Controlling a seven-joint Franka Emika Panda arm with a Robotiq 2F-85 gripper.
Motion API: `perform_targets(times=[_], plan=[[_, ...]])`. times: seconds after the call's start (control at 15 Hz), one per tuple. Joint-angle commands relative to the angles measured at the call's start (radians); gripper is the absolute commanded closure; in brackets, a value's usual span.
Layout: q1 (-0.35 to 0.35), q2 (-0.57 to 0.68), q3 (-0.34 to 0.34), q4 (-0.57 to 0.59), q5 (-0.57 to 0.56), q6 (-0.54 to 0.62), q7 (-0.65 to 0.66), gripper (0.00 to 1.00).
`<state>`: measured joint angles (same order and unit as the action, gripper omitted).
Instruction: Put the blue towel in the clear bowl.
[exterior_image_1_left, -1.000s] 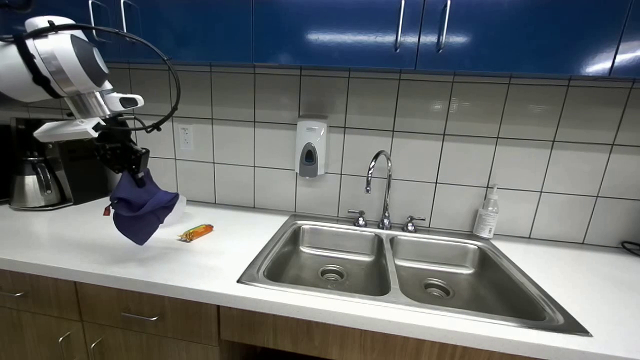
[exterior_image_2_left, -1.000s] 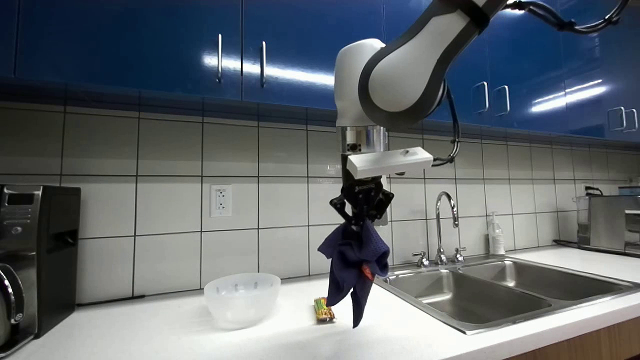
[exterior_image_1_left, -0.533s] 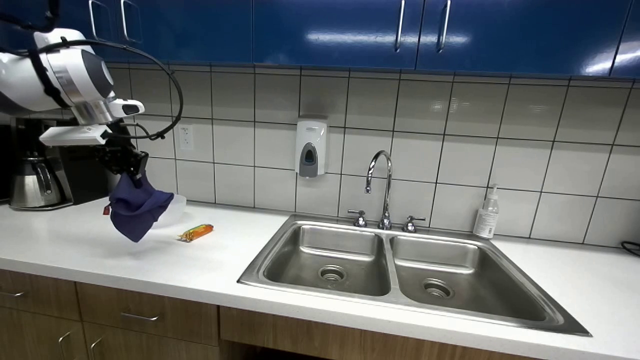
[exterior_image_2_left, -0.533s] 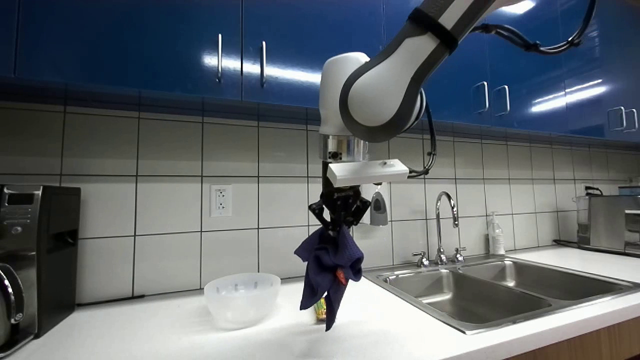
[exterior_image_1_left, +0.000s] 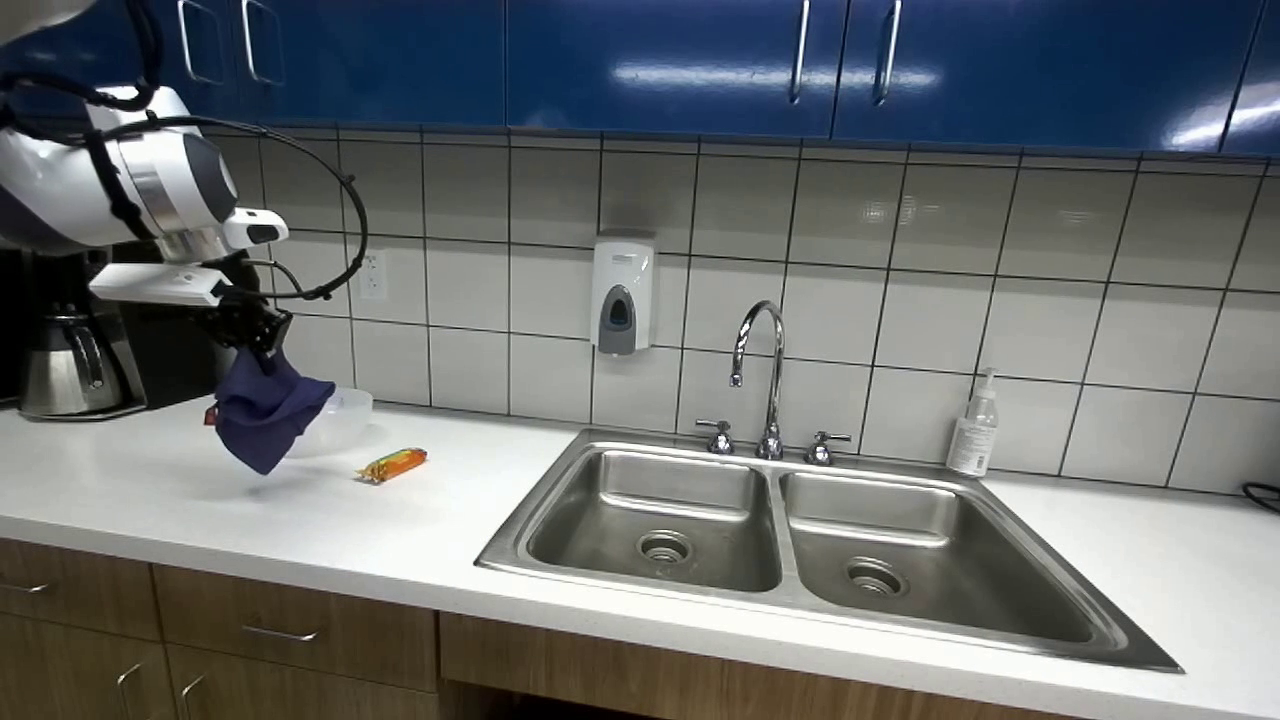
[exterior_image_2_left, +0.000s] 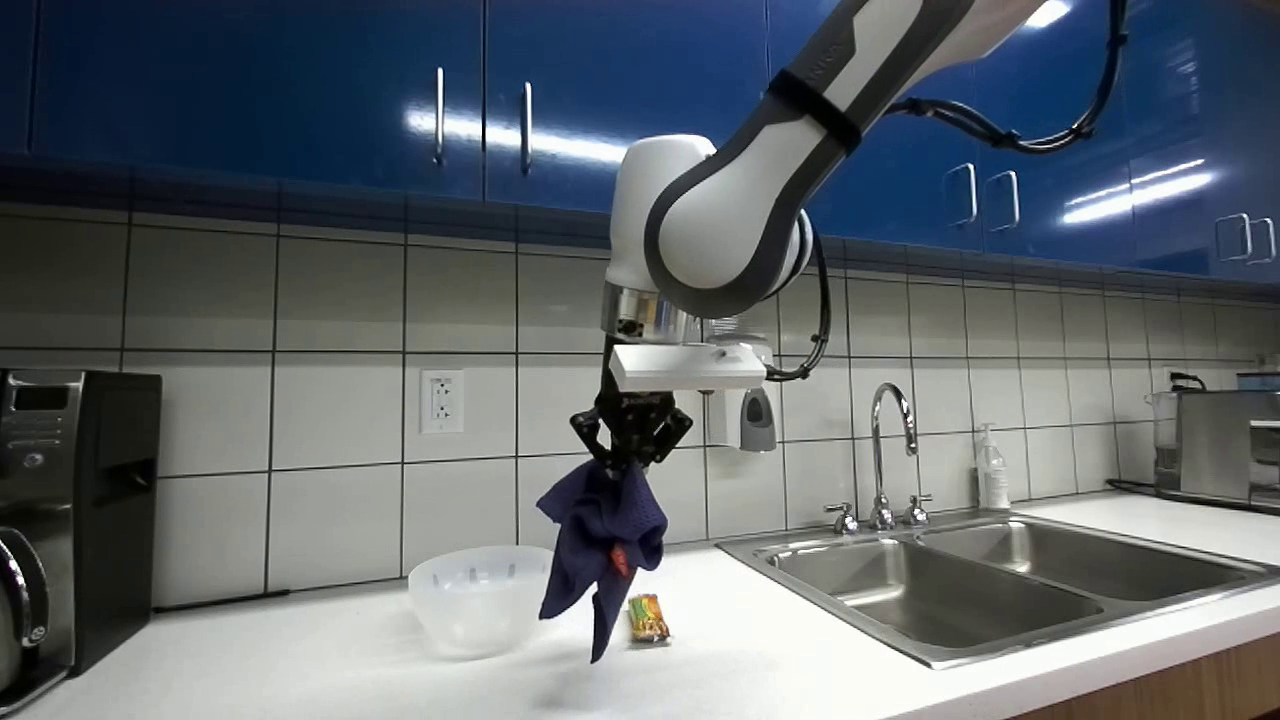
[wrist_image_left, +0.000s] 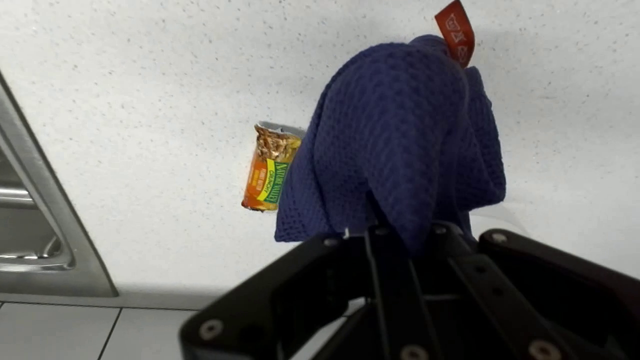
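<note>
The black, 2-fingered hand (exterior_image_2_left: 628, 468) at the end of a white and grey jointed arm (exterior_image_2_left: 715, 225) pinches the upper part of a dark purple-blue, waffle-textured cloth towel (exterior_image_2_left: 600, 520). In both exterior views the towel hangs at 6 o'clock from the hand, gathered in folds with its corners drooping loose, above the white, grey-flecked desk (exterior_image_1_left: 420, 540). A small red fabric tag (wrist_image_left: 456, 35) sticks out of the towel at 1 o'clock in the wrist view.

The towel is outside the clear, milky, plastic-looking round bowl (exterior_image_2_left: 475, 610), which stands upright on the desk at 8 o'clock from the towel in an exterior view. In both exterior views the towel covers part of the bowl's outline; whether the 2 touch I cannot tell. An orange, yellow and green wrapped Nature Valley bar (wrist_image_left: 267, 170) lies on the desk, at 9 o'clock from the towel in the wrist view.

A stainless steel sink (exterior_image_1_left: 797, 598) with 2 basins is set into the desk. In an exterior view its curved chrome faucet (exterior_image_1_left: 772, 410) rises from the back rim at 12 o'clock, and a white and grey plastic soap dispenser (exterior_image_1_left: 623, 290) is fixed to the pale tiled wall (exterior_image_1_left: 468, 285) at 10 o'clock from the faucet. A black and silver coffee machine (exterior_image_2_left: 110, 500) stands at 9 o'clock from the towel in both exterior views
</note>
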<state>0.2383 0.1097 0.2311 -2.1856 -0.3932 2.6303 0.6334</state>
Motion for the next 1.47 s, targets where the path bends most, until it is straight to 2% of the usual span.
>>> perform_targets(times=[0.0, 0.4, 1.07, 1.13, 1.4], plan=[[0.041, 0.053, -0.036, 0.071, -0.048, 0.042, 0.058, 0.98], [0.056, 0.156, -0.058, 0.191, -0.141, 0.093, 0.163, 0.98], [0.079, 0.306, -0.061, 0.447, -0.135, 0.073, 0.153, 0.98], [0.132, 0.31, -0.119, 0.456, -0.089, 0.083, 0.121, 0.98], [0.19, 0.341, -0.18, 0.492, -0.085, 0.092, 0.131, 0.98]])
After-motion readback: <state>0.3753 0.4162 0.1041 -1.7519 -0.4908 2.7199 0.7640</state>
